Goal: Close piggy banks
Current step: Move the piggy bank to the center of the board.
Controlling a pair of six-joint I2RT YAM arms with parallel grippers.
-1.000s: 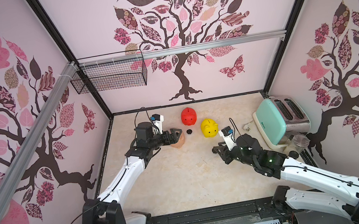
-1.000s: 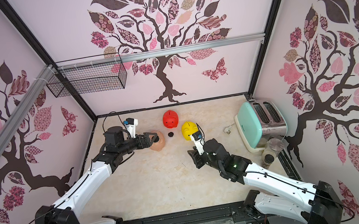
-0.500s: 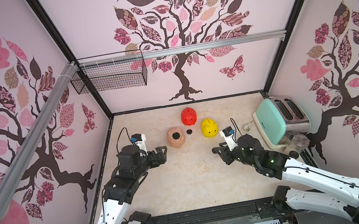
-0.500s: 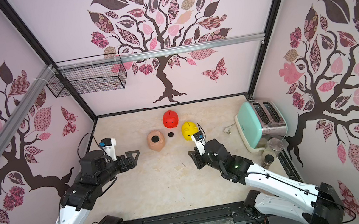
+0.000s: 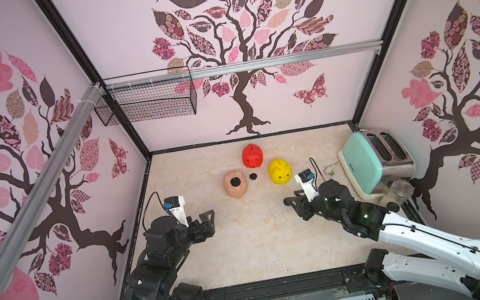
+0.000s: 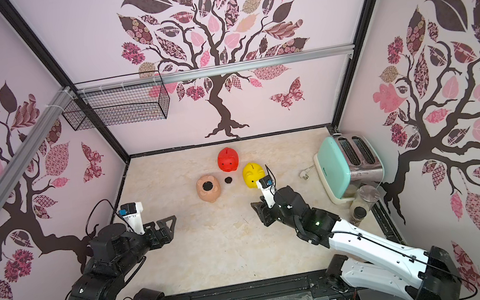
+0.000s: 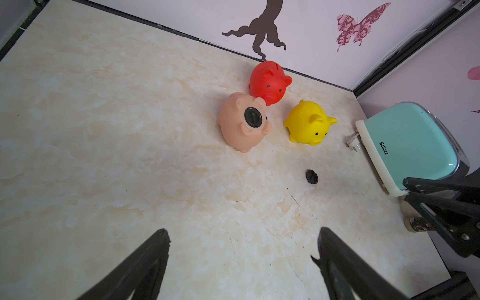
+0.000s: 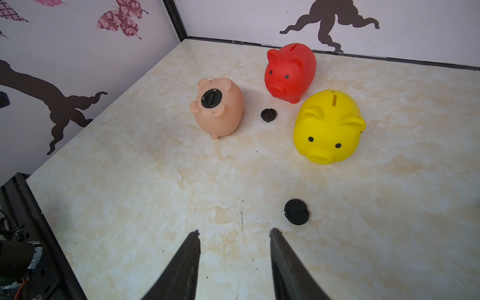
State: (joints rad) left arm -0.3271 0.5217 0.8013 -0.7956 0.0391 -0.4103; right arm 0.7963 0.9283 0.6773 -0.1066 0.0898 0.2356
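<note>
Right fingers (image 8: 184, 267): apart at a moderate gap, nothing between them, tips well above the worktop (image 8: 130, 194). Left fingers (image 7: 145, 259): spread wide and empty, well apart from the pink pig (image 8: 220, 111) on its robot-left, near side. The near plug (image 8: 297, 211) lies flat, just off the right fingertips and well apart from the pink pig toward the right arm; my reading is that the moderate gap suits a pinch on so small a disc. The pink pig lies belly-up, feet in the air, with a black plug (image 8: 211, 98) sitting in its belly hole. It looks seated, but I cannot tell whether it is locked. Belly-up is the pose that presents the hole from above, which likely explains it. A second loose plug (image 8: 268, 114) lies just beside the pink pig, between it and the yellow pig (image 8: 327, 127). The yellow pig stands upright near the pink pig on its robot-right; the red pig (image 8: 291, 72) stands upright just beyond the pink pig, toward the back wall. With both on their feet, their belly holes are hidden. Two loose plugs and two standing pigs suggest one closed and two to do. The wide left spread would span a pig body, probably for tipping or steadying one. The toaster (image 5: 364, 167) stands far to the pink pig's robot-right, uninvolved.
</note>
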